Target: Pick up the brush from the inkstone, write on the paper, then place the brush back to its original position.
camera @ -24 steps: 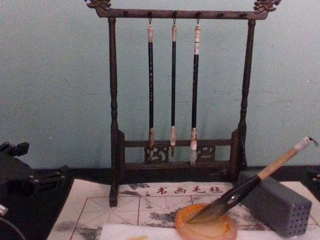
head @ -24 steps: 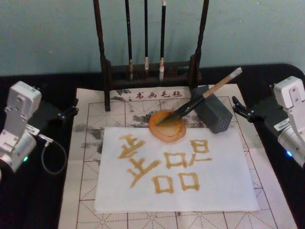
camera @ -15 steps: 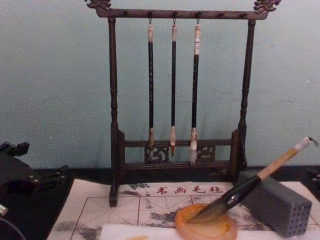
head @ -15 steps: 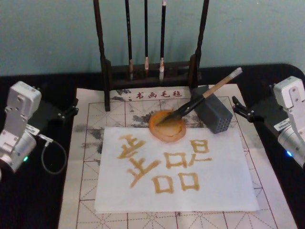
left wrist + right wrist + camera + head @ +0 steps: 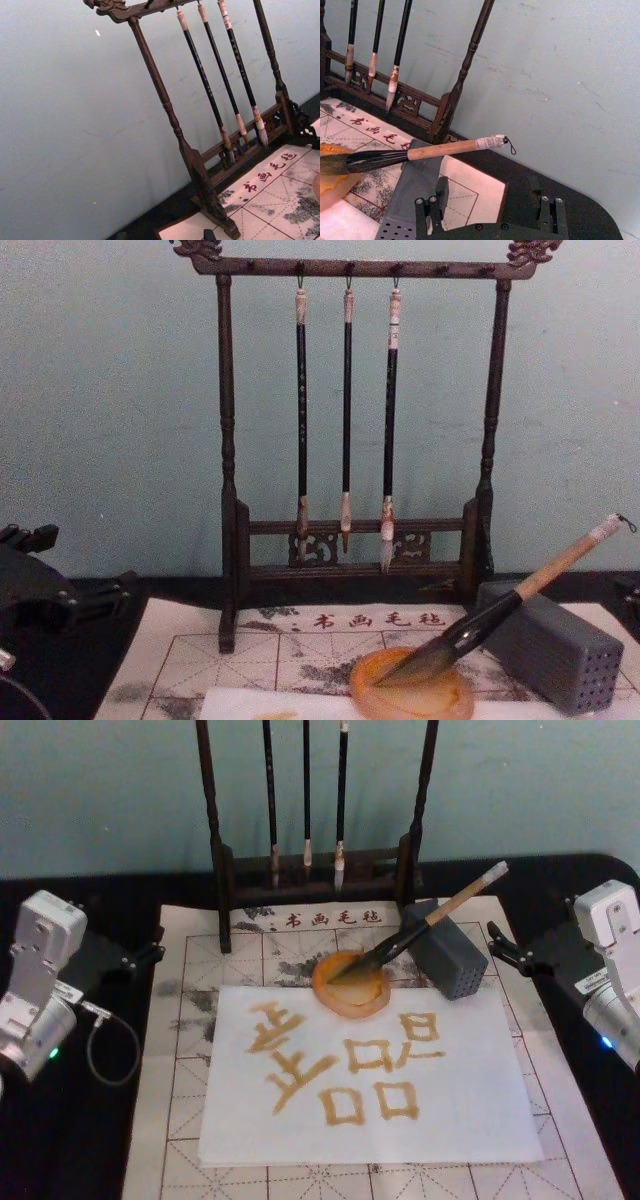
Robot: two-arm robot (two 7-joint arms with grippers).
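Over on the left, the left tool (image 5: 148, 952) is held still above the black surface (image 5: 60, 1150) just off the beige felt mat (image 5: 180, 1120). In the chest view its fingers look spread apart with nothing between them.

On the mat lies the paper (image 5: 460, 1120), covered in amber strokes: some crossed lines on the left and four boxy shapes to the right. I can't read them as actual words. The red print along the mat's far edge is legible though: 书画毛毡.

Behind that is the dark wooden stand (image 5: 213, 850) with three thin brushes (image 5: 306, 800) hanging straight down.

The inkstone (image 5: 335, 1003) sits on the far edge of the paper, roughly mid-scene. The brush (image 5: 425, 925) has its dark bristle tip down in the dish, and its handle leans on the top edge of the grey block (image 5: 458, 968) just to the right. So the long axis runs on a diagonal: tip pointing down and to the left, whitish capped end pointing up, away and to the right, past the block.

Far right, the right tool (image 5: 496, 946) hovers above the surface, well apart from the brush, opened wide and empty.

Compared with a moment ago, nothing has shifted that I can see: the brush is in the same lean and both arms are in the same spots.
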